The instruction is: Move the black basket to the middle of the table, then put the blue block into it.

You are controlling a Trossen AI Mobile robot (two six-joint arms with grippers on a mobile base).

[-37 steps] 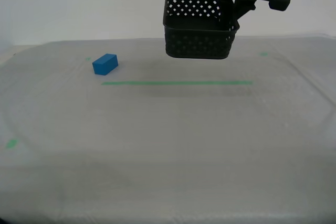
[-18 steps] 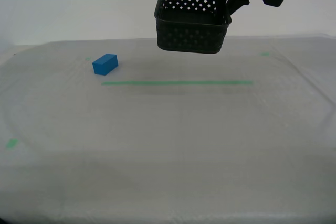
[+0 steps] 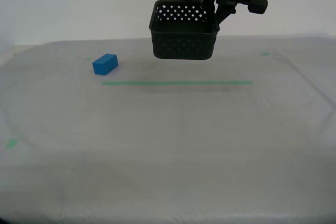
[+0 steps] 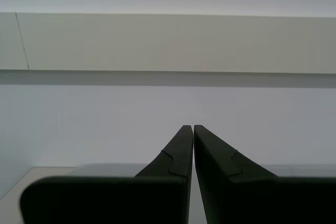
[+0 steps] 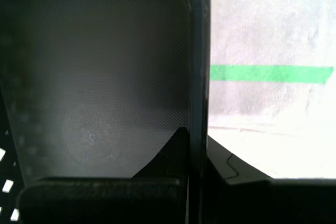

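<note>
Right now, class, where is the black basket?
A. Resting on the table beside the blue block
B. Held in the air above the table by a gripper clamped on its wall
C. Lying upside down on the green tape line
B: my first gripper clamps the black basket by its wall, clear above the table.

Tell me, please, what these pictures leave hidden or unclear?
- Exterior view: the arm above my first gripper is cut off by the frame's top edge.
- Exterior view: the black basket hides the table behind it.
- Second wrist view: my second gripper faces a wall; its place is unknown.
</note>
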